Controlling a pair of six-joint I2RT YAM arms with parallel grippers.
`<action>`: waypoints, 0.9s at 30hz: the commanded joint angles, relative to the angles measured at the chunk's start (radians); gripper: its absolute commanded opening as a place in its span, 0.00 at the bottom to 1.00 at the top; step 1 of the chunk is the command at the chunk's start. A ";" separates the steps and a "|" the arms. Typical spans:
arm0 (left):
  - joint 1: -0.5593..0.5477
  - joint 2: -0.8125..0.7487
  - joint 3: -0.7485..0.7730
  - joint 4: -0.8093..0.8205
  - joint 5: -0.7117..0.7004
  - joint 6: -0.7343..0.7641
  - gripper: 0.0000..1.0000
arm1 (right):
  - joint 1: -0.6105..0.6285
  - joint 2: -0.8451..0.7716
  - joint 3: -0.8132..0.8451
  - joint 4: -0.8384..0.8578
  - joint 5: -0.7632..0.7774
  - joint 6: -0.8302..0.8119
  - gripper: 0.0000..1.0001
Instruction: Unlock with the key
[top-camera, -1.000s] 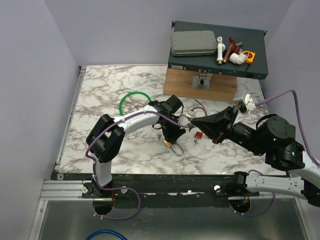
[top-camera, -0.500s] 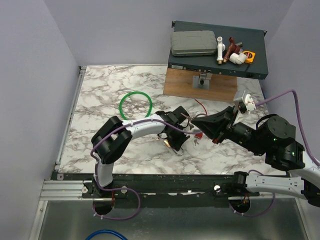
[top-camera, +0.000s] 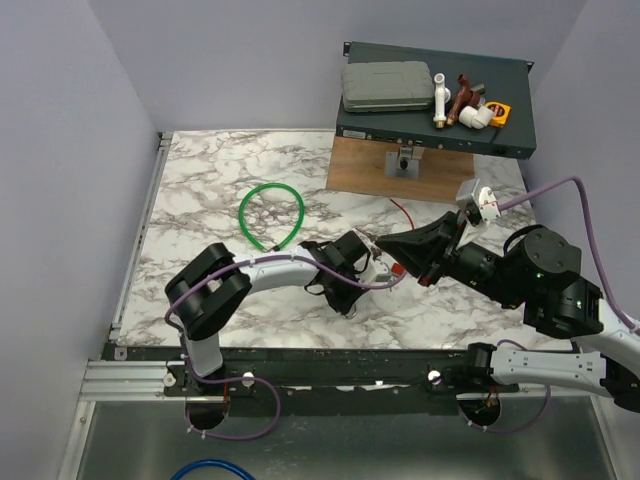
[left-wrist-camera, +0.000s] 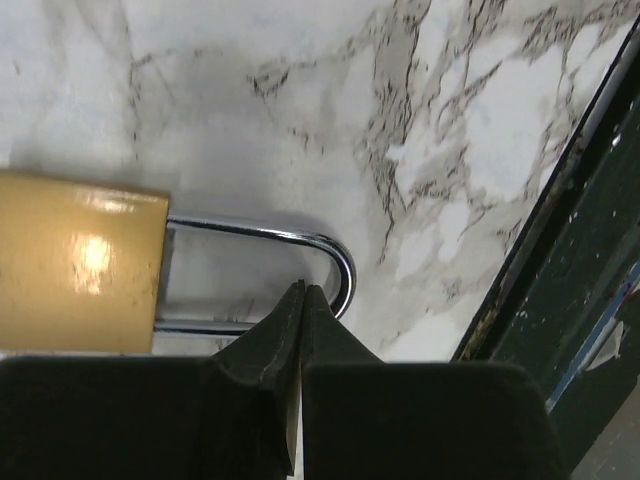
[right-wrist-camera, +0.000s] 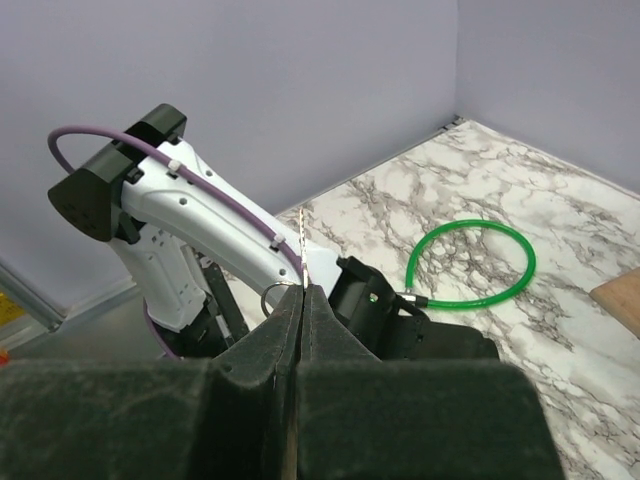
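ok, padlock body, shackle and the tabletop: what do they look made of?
Padlock body: likely brass, satin yellow with a soft highlight.
Shackle: polished steel or chrome plate, mirror-bright streaks.
Tabletop: marble pattern, grey veins on white; possibly laminate or print, cannot tell.

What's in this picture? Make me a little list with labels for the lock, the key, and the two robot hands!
lock: brass padlock lying flat on the marble table
left gripper: shut, tips at the padlock's silver shackle
right gripper: shut, a thin strand between its tips, too thin to name
key: red tag showing near both grippers' tips
nearby: green cable loop, apart from the padlock
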 joint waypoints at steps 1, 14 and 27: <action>0.002 -0.093 -0.046 -0.042 -0.045 0.016 0.00 | 0.006 0.004 0.029 0.006 -0.028 -0.019 0.01; 0.200 -0.016 0.028 -0.138 0.034 -0.115 0.00 | 0.006 0.000 0.033 -0.014 -0.019 -0.006 0.01; 0.206 -0.047 0.068 -0.130 0.134 -0.128 0.69 | 0.006 0.004 0.028 -0.007 -0.024 -0.004 0.01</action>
